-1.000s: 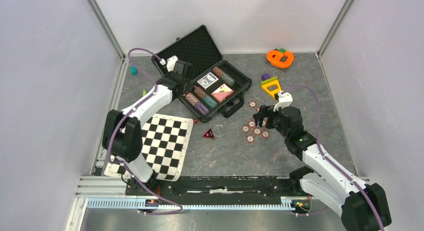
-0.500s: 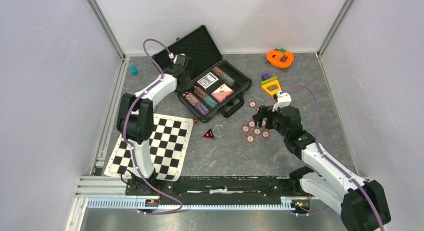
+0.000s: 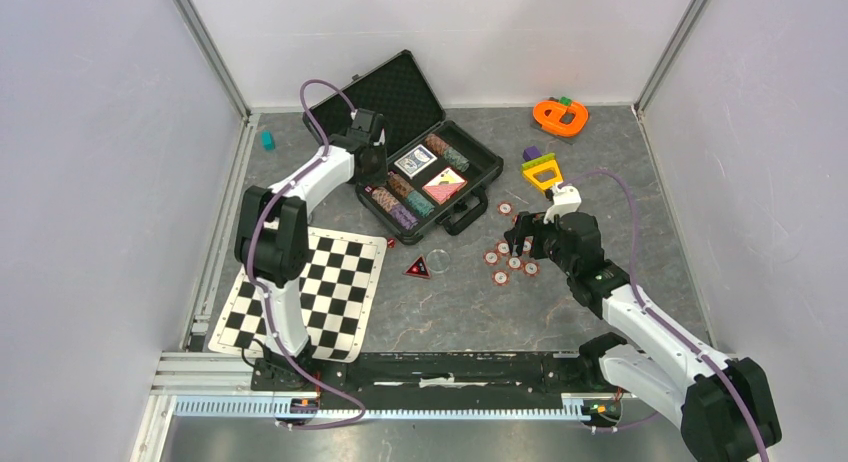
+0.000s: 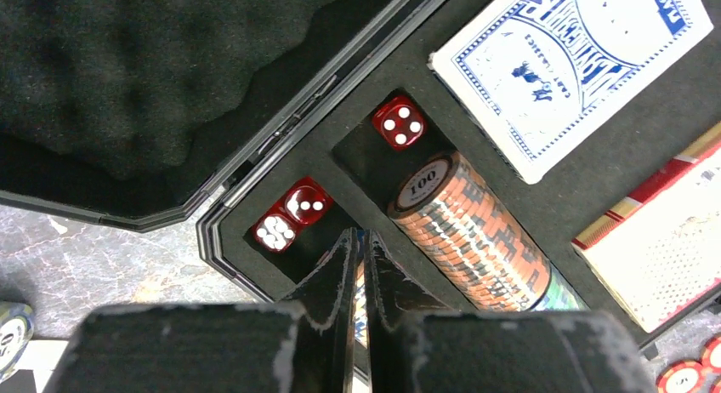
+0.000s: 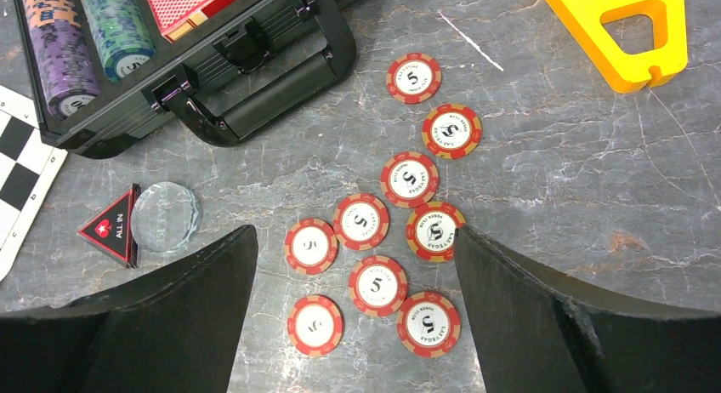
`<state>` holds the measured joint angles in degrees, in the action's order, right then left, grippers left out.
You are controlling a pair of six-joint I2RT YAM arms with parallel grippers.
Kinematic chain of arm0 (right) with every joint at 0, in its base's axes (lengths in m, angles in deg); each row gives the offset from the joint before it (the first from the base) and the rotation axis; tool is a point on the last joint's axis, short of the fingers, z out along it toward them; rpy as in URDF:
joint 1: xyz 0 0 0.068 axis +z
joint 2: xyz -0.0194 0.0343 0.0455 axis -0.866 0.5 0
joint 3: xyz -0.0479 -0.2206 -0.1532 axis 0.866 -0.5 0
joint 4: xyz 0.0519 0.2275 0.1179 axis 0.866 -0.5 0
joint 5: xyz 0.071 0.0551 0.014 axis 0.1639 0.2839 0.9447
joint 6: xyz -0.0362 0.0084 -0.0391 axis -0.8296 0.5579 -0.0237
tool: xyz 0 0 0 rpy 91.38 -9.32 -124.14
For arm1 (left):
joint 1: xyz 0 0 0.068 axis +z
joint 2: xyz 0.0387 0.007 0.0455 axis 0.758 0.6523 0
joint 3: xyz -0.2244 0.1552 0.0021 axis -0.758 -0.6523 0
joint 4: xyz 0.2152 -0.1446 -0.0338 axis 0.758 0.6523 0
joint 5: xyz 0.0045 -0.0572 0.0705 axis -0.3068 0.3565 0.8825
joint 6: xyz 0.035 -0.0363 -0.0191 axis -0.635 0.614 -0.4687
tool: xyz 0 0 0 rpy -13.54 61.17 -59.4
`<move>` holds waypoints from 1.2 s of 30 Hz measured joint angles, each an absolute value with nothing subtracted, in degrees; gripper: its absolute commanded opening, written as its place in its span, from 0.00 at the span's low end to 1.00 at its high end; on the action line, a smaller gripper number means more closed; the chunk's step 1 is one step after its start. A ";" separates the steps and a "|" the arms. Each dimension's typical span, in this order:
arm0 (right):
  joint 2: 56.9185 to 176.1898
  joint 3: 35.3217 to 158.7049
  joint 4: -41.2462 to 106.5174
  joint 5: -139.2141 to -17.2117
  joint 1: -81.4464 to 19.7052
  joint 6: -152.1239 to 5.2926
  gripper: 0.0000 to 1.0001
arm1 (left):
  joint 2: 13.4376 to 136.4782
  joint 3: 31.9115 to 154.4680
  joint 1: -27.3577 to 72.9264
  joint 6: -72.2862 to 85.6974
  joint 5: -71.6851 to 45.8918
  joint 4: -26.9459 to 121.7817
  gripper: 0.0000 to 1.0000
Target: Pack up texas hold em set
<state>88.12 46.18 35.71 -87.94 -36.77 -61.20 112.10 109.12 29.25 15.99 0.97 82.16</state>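
Observation:
The black briefcase [image 3: 468,214] lies open at the back, its foam lid [image 4: 127,70] raised. It holds coloured chip stacks [image 4: 468,227], a blue card deck [image 4: 570,65], a red deck [image 4: 663,240] and three red dice [image 4: 292,214]. My left gripper [image 4: 360,233] is shut and hovers over the case's left corner [image 3: 372,167], just behind the dice pockets. Several red-white poker chips [image 5: 377,285] lie loose on the table [image 3: 505,262]. My right gripper [image 5: 355,231] is open and empty right above them [image 3: 520,244], a finger on each side of the cluster.
A red-black "ALL IN" triangle [image 5: 113,227] and a clear disc [image 5: 166,216] lie left of the chips. The checkered mat [image 3: 320,287] is at the front left. A yellow toy [image 5: 633,27] and an orange toy [image 3: 560,115] are at the back right. A teal block [image 3: 268,140] is at the back left.
My left arm has folded in and its gripper has come down over the case's left corner. The right arm and chips have barely moved.

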 measured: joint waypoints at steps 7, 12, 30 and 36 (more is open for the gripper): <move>88.33 46.18 35.69 -87.07 -36.77 -61.23 0.90 | 111.75 109.53 29.54 14.79 -0.32 83.10 0.15; 88.33 46.18 35.69 -86.87 -36.77 -61.23 0.91 | 107.80 108.31 29.27 15.53 9.01 85.79 0.68; 88.82 45.87 36.04 -85.97 -36.77 -61.20 0.91 | 83.14 80.61 50.19 47.51 21.58 83.10 0.99; 88.82 45.85 36.19 -84.73 -36.77 -61.20 0.90 | 88.17 80.61 53.75 53.04 14.59 78.47 0.92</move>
<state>88.82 45.85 36.19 -84.73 -36.77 -61.20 88.17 80.61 53.75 53.04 14.59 78.47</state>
